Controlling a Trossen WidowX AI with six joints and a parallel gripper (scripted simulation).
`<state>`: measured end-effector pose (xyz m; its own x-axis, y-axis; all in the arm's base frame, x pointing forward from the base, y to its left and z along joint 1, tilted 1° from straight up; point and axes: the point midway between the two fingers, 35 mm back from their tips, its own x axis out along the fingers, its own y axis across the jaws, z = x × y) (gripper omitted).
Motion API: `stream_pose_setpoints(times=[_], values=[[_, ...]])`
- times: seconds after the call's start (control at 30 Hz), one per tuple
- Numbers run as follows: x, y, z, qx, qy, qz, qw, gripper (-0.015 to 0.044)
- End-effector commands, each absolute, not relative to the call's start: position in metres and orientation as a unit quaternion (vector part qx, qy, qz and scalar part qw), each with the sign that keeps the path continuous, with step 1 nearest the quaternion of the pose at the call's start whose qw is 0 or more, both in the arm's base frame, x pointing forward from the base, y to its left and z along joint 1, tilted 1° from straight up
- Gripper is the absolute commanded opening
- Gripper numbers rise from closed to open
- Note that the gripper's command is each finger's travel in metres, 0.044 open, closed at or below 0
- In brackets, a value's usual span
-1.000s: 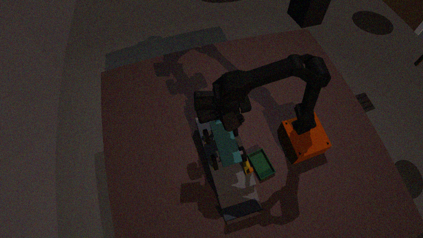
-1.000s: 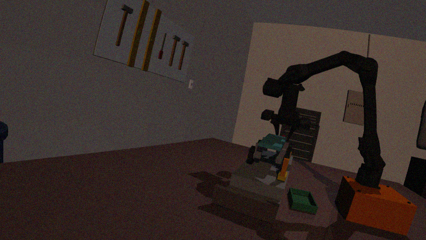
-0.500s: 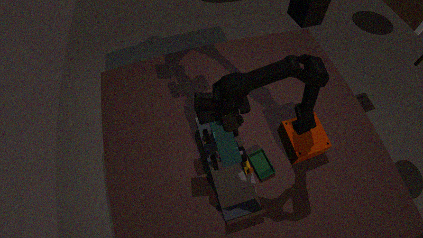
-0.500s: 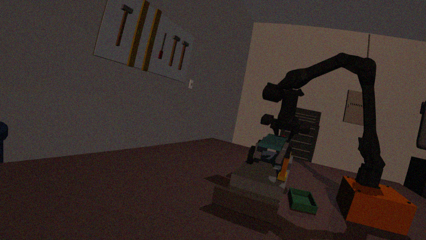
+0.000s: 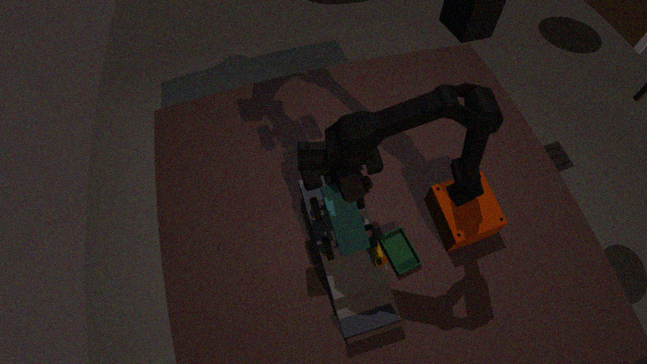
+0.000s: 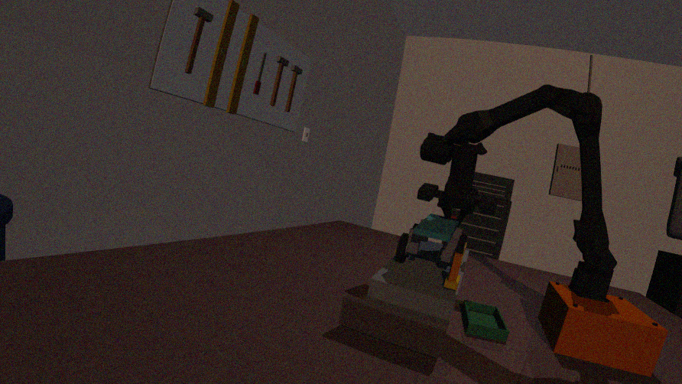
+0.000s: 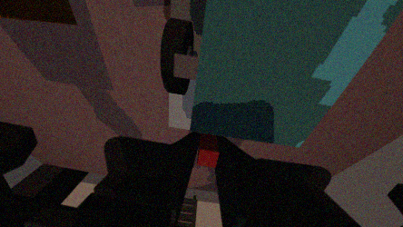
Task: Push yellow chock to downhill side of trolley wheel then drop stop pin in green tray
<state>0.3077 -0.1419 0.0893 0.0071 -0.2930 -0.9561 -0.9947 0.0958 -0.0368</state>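
Observation:
The teal-topped trolley (image 5: 348, 226) (image 6: 435, 228) (image 7: 254, 59) stands on the ramp (image 5: 362, 278) (image 6: 415, 277) (image 7: 178, 113). The yellow chock (image 5: 378, 257) (image 6: 456, 271), orange handle up, sits by the downhill wheel on the tray side. It looks close against the wheel, but contact is too dark to confirm. My gripper (image 7: 206, 133) (image 6: 454, 214) is at the trolley's uphill end, shut on the stop pin. The pin's red head (image 7: 208, 158) shows between the fingertips; its shaft is hidden. The green tray (image 5: 400, 250) (image 6: 484, 331) beside the ramp looks empty.
The orange robot base (image 5: 489, 210) (image 6: 605, 334) stands to the right, beyond the tray. My arm arches from it over to the ramp's uphill end. The trolley's top edge lies very close to the fingers in the wrist view.

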Motion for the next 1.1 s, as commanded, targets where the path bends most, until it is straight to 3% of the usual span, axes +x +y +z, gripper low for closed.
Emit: stream_pose_setpoints(times=[0.0, 1.07], values=[[0.308, -0.142, 0.090, -0.549, 0.587, 0.389, 0.451, 0.0000], [0.306, -0.139, 0.104, -0.548, 0.588, 0.391, 0.449, 0.0000]])
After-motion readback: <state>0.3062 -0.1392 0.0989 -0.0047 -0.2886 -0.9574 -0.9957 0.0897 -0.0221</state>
